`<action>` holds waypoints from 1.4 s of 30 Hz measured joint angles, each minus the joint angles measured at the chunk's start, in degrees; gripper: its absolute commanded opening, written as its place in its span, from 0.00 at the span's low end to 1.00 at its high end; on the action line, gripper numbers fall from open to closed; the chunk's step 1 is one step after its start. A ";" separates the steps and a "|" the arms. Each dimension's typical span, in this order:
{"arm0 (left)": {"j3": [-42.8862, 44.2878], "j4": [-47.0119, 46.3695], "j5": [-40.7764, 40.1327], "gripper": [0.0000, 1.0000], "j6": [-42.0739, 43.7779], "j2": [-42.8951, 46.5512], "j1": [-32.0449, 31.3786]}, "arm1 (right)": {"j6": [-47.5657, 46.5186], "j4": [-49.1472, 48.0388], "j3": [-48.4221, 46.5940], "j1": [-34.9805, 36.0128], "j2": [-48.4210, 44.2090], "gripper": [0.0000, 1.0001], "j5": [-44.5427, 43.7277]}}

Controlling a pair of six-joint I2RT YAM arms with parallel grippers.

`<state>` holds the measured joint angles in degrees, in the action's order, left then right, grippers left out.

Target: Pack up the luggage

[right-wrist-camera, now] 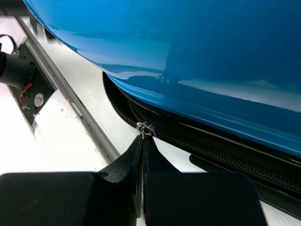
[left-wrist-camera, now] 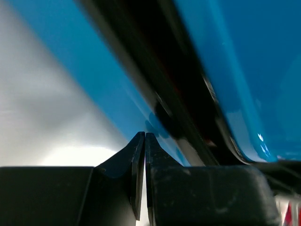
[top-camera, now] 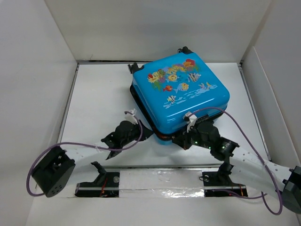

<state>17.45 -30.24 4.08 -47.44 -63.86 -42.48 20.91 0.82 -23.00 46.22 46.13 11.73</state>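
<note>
My right tool (right-wrist-camera: 143, 141) is closed tight, its tips pinching the zipper pull (right-wrist-camera: 145, 127); my left tool (left-wrist-camera: 144, 139) is closed too, against the lower shell, with nothing visible between its fingers; I judge the pull should run along the teeth, never outward, the left steadying; the luggage (top-camera: 181, 92) lies flat on the white counter (top-camera: 94, 103), seam gaping; plain white walls (top-camera: 155, 28) beyond.

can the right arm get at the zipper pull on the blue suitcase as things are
Probably yes: the right gripper is shut and already seems to pinch the zipper pull at the blue suitcase's near edge, with nothing in between.
</note>
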 measured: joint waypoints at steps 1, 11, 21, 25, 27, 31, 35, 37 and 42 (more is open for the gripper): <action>0.85 -0.68 0.26 0.02 0.26 -1.86 -1.84 | 0.00 0.26 -0.50 0.37 0.59 0.00 -0.20; 4.37 -5.66 0.09 0.03 0.50 -20.15 -4.85 | 1.64 3.82 -4.22 9.62 3.61 0.00 -11.76; 10.19 -6.80 -1.57 0.01 -2.23 -27.58 -8.09 | 2.82 15.74 -18.12 22.84 16.33 0.00 -32.57; 10.99 -7.72 -1.92 0.08 -3.26 -28.94 -8.33 | 2.91 14.16 -18.29 22.97 18.36 0.00 -35.58; 11.08 -7.98 -2.73 0.29 -3.63 -29.07 -8.52 | 3.52 10.62 -18.16 22.71 21.31 0.00 -36.46; 9.60 -9.51 -2.29 0.68 -3.13 -25.27 -5.44 | 5.79 2.86 -13.79 21.66 21.49 0.00 -41.64; 7.41 -10.01 -5.49 0.88 -3.23 -16.33 6.10 | 7.67 0.00 -10.05 21.68 15.43 0.00 -41.72; 8.15 -9.62 -7.21 0.92 -3.21 -11.78 11.58 | 8.26 0.52 -8.22 21.73 11.82 0.00 -40.46; 20.26 -6.36 -7.39 0.99 -3.65 -11.74 19.21 | 8.96 4.66 -5.75 21.75 4.70 0.00 -36.76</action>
<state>37.71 -36.60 -3.31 -51.09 -75.59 -23.27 29.87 5.48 -28.75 67.96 50.83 -25.04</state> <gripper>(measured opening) 0.986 0.019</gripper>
